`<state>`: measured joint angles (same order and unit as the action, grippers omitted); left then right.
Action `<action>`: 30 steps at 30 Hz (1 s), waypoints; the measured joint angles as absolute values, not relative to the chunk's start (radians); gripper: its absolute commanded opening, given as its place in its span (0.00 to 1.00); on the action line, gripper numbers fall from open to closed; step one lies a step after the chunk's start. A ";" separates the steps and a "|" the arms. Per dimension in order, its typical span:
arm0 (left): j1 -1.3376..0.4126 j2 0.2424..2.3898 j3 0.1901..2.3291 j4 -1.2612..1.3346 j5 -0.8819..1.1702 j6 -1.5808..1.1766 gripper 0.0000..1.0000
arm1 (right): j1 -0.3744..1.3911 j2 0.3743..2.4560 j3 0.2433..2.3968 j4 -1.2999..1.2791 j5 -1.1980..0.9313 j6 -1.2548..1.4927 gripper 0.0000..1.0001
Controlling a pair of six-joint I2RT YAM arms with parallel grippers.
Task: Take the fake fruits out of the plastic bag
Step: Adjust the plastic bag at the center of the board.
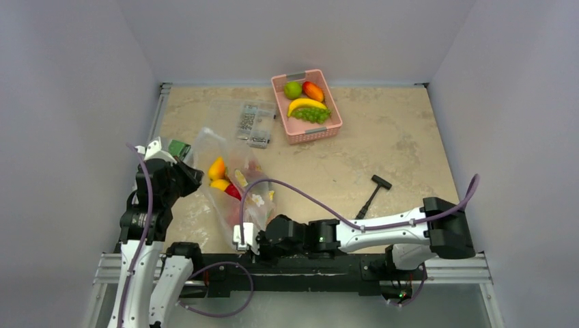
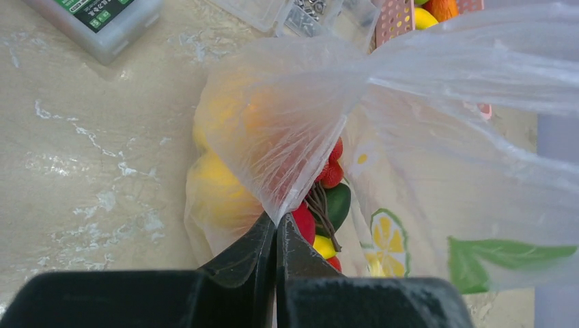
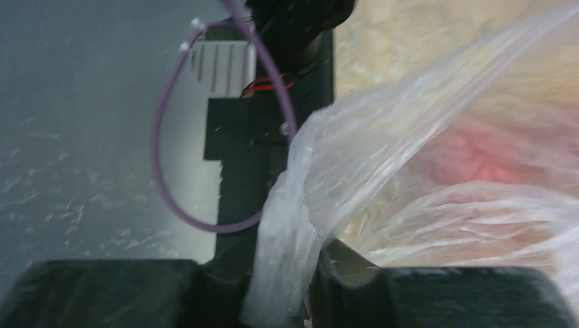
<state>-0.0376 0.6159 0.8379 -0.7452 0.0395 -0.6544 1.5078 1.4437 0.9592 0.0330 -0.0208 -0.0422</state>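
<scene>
The plastic bag point(image 1: 235, 195), clear with lemon prints, is stretched between both grippers at the near left of the table. My left gripper point(image 1: 193, 179) point(image 2: 276, 222) is shut on a pinch of its film. The fake fruits point(image 1: 220, 176) lie inside the bag: orange-yellow, red, yellow and dark green ones point(image 2: 332, 174). At the near edge, my right gripper point(image 1: 244, 239) point(image 3: 283, 280) holds a bunched fold of the bag point(image 3: 410, 157), which fills the narrow gap between its jaws. A red fruit point(image 3: 478, 154) shows blurred through the film.
A pink basket point(image 1: 278, 102) at the back holds a banana point(image 1: 306, 104), green grapes point(image 1: 313, 115) and two round fruits. A flat clear case of dark parts point(image 1: 254, 123) lies beside it. A black tool point(image 1: 372, 195) lies right of centre. A green-labelled box point(image 2: 102, 20) sits behind the left gripper.
</scene>
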 measured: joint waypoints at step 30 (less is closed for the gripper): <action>-0.033 0.536 0.810 -0.770 0.118 -0.433 0.00 | 1.352 1.189 1.148 -0.184 -0.006 0.320 0.99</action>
